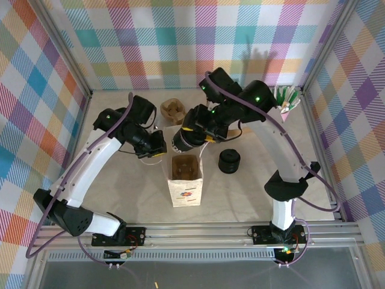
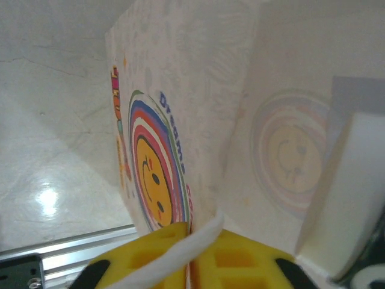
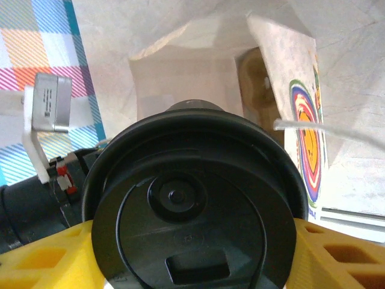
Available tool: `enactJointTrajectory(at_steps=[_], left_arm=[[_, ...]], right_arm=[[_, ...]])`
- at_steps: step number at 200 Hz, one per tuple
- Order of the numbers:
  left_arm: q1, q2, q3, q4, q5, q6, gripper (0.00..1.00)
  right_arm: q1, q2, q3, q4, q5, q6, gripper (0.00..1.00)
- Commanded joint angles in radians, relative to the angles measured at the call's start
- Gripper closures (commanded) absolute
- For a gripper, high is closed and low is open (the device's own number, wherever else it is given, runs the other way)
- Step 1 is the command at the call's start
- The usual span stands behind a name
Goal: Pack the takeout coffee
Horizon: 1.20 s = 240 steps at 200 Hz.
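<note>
Plaid walls close in three sides of the pale desk. At its middle you have a white paper bag standing with its mouth open. A brown cardboard insert sits inside, too shadowed to make out well.

Your right end effector is clamped on the takeout coffee, held tipped over the far part of the bag's mouth. From the right wrist, the black lid faces you with a yellow finger on each side. The cup's body is hidden behind it.

Your left end effector is at the bag's left side. In the left wrist view its yellow pads sit almost together, pinching the edge of the bag's wall, with the white cord handle lying across them. Their lower part is cut off by the frame edge.

A squat stack of black lids stands right of the bag, apart from it. A brown cup carrier lies toward the far edge, partly covered by the arms.
</note>
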<state>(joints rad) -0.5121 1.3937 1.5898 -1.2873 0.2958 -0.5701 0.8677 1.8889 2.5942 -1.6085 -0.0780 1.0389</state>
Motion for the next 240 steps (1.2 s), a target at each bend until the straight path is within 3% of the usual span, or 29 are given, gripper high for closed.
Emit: enactJointTrajectory(at_steps=[1, 16, 42, 98, 131, 148, 180, 240], left_arm=[[-0.011, -0.019, -0.024, 0.098, -0.006, -0.031, 0.77], [-0.011, -0.019, -0.022, 0.113, -0.014, -0.032, 0.73], [-0.012, -0.023, -0.028, 0.130, -0.014, -0.046, 0.74], [-0.022, -0.079, -0.074, 0.143, -0.045, -0.093, 0.94], [-0.044, -0.098, -0.099, 0.148, -0.060, -0.115, 0.99], [-0.049, -0.108, -0.122, 0.163, -0.057, -0.123, 0.97], [-0.056, -0.114, -0.125, 0.173, -0.070, -0.126, 0.79], [-0.066, -0.168, -0.189, 0.205, -0.104, -0.123, 0.81]], right_arm=[[0.031, 0.030, 0.024, -0.085, 0.049, -0.030, 0.82], [0.043, 0.036, 0.023, -0.099, 0.074, -0.047, 0.82], [0.056, 0.047, 0.023, -0.117, 0.100, -0.069, 0.82], [0.074, 0.085, 0.029, -0.110, 0.115, -0.064, 0.82], [0.083, 0.111, 0.029, -0.128, 0.124, -0.058, 0.82], [0.086, 0.123, 0.022, -0.137, 0.142, -0.076, 0.82], [0.086, 0.152, 0.025, -0.143, 0.163, -0.112, 0.82], [0.088, 0.163, -0.019, -0.175, 0.225, -0.186, 0.82]])
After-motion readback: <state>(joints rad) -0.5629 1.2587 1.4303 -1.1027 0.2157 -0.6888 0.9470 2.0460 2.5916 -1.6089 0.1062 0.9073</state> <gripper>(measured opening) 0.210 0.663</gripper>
